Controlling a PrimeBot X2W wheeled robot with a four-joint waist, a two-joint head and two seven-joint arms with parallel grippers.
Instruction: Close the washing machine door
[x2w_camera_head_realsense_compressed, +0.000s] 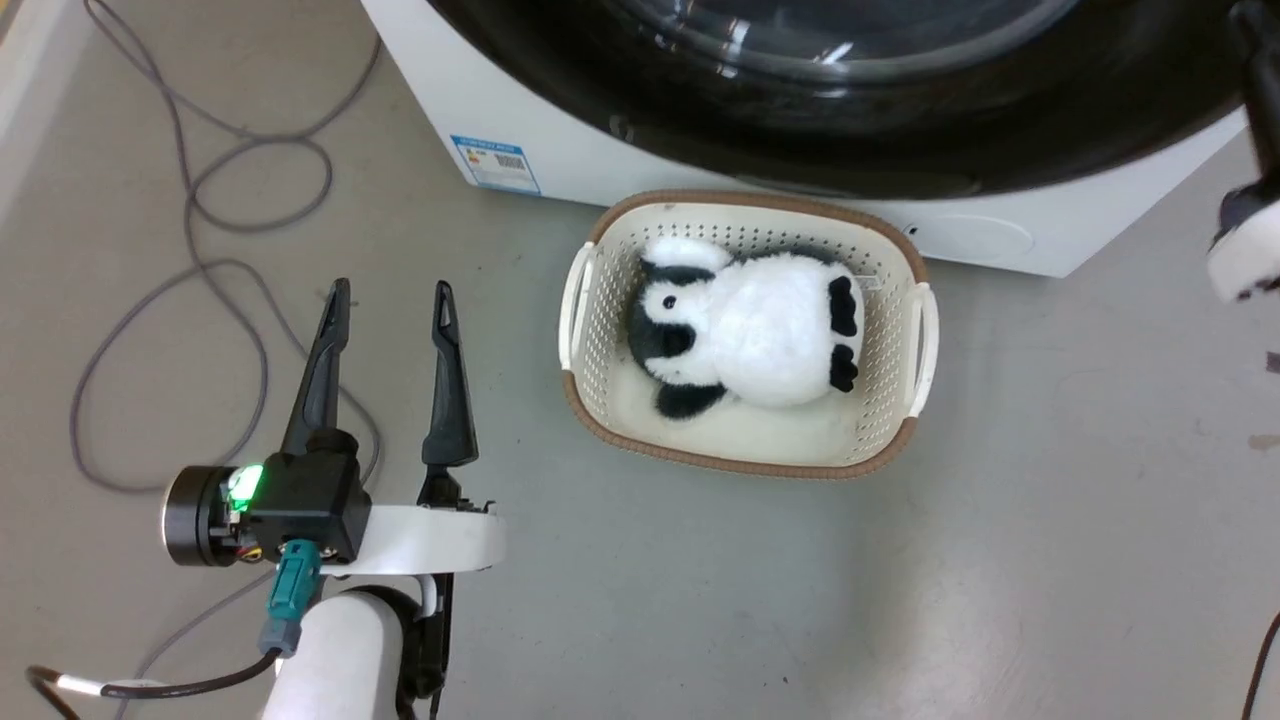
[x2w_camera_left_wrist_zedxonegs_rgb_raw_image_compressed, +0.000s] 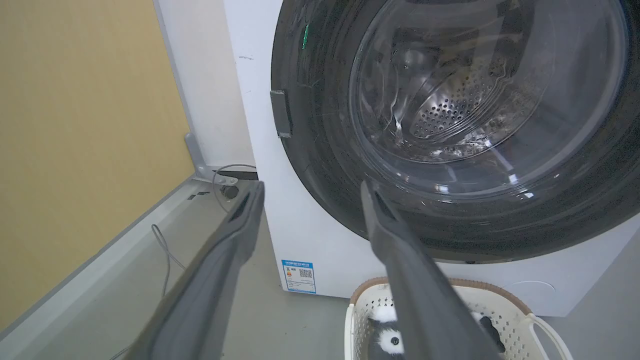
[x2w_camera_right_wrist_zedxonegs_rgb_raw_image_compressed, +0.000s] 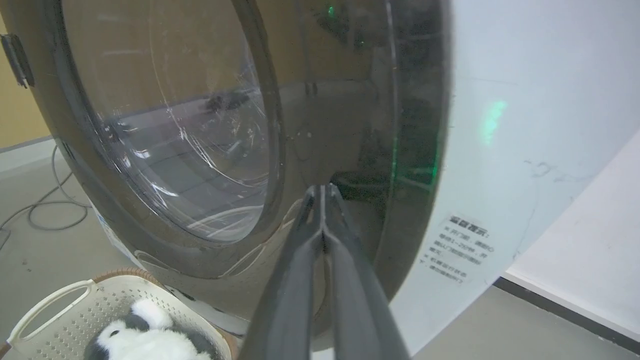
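The washing machine (x2w_camera_head_realsense_compressed: 520, 110) is a big white front-loader at the top of the head view. Its round washing machine door (x2w_camera_left_wrist_zedxonegs_rgb_raw_image_compressed: 320, 150), black-rimmed with a bulging glass centre, lies flat against the white front (x2w_camera_left_wrist_zedxonegs_rgb_raw_image_compressed: 310, 240); a steel drum shows through the glass. My left gripper (x2w_camera_head_realsense_compressed: 392, 290) hovers open over the floor, left of the basket and short of the machine, with nothing between its fingers (x2w_camera_left_wrist_zedxonegs_rgb_raw_image_compressed: 312, 187). My right gripper (x2w_camera_right_wrist_zedxonegs_rgb_raw_image_compressed: 322, 187) is shut and empty, its tips at the black rim of the door (x2w_camera_right_wrist_zedxonegs_rgb_raw_image_compressed: 165, 125) near its right edge. The right arm's wrist (x2w_camera_head_realsense_compressed: 1245, 250) shows at the far right.
A white basket (x2w_camera_head_realsense_compressed: 590, 400) with a brown rim stands on the floor just in front of the machine, holding a black-and-white plush penguin (x2w_camera_head_realsense_compressed: 760, 330). Grey cables (x2w_camera_head_realsense_compressed: 200, 200) loop on the floor to the left. A yellow wall (x2w_camera_left_wrist_zedxonegs_rgb_raw_image_compressed: 75, 125) runs along the left.
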